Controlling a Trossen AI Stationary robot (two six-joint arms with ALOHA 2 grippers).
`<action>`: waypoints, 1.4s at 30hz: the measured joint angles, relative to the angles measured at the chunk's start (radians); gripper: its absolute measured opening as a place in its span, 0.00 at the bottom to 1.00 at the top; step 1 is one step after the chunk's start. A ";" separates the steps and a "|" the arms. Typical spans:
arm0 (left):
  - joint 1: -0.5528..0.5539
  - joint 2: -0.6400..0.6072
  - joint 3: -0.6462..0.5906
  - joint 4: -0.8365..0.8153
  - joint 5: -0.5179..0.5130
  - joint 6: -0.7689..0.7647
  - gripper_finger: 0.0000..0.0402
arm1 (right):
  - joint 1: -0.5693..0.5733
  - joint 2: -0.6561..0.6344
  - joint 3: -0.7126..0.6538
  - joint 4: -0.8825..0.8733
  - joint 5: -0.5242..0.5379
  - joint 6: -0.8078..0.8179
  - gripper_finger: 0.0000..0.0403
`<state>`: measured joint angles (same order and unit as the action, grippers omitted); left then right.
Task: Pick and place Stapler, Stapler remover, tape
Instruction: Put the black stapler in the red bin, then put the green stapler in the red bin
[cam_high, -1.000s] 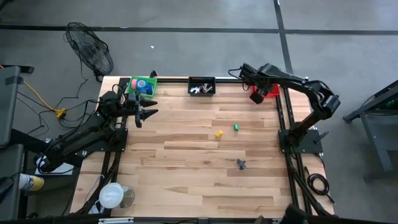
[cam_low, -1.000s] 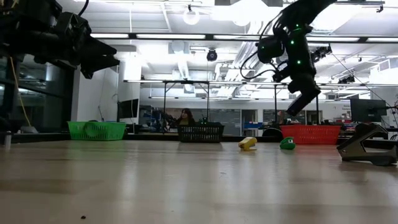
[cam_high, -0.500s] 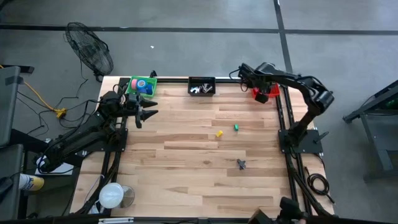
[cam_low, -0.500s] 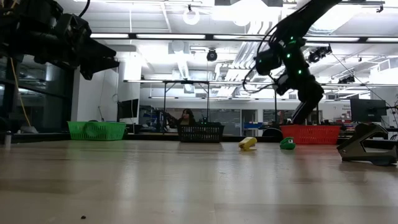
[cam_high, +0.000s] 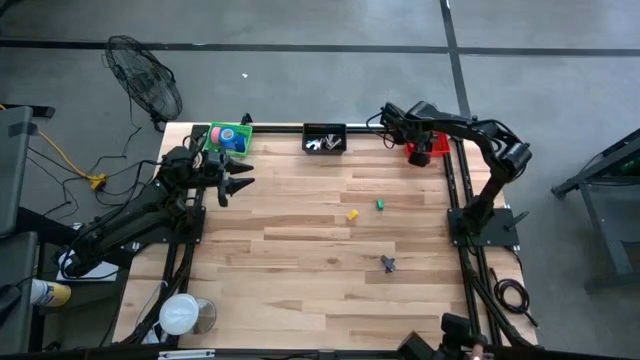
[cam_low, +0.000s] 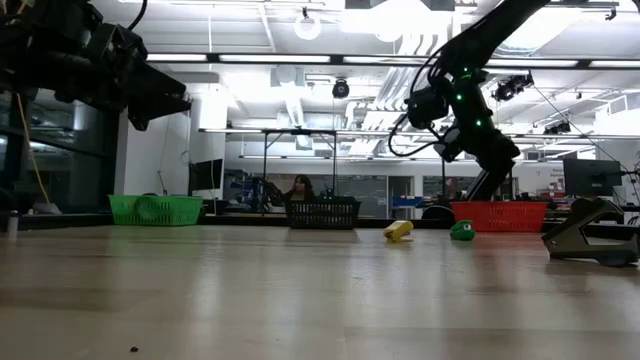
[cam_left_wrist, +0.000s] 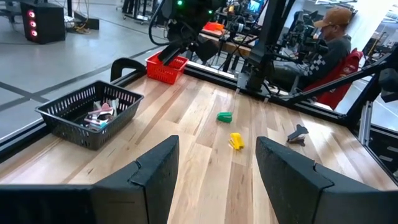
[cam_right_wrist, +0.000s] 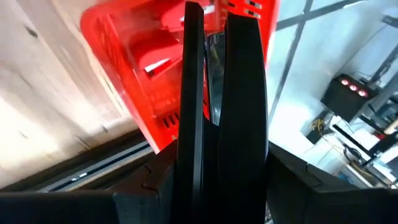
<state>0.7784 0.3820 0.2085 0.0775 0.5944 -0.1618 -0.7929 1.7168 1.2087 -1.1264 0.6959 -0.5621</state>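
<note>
Likely light and rigid, the small dark claw-shaped stapler remover (cam_high: 388, 263) suits a mid-body pinch; left tool (cam_left_wrist: 214, 152) hangs released.

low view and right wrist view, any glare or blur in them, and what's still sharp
Low view: ceiling lights blow out white above, and the pale wooden tabletop shows a soft sheen and goes soft toward the camera; the small yellow and green objects stay fairly clear. Right wrist view: the red plastic basket is smeared, and the right gripper fills the frame, dark.
</note>
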 joint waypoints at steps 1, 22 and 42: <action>0.000 0.000 0.000 -0.001 0.000 0.000 0.52 | 0.000 0.000 0.000 0.007 -0.008 0.000 0.41; 0.000 0.000 0.000 -0.012 0.019 0.000 0.52 | -0.005 -0.001 0.000 0.033 0.029 0.067 0.57; 0.000 0.000 0.000 -0.014 0.017 0.000 0.52 | 0.010 -0.004 0.000 -0.002 0.133 0.510 0.57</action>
<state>0.7784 0.3820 0.2085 0.0635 0.6117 -0.1619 -0.7833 1.7129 1.2087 -1.1285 0.8287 -0.0525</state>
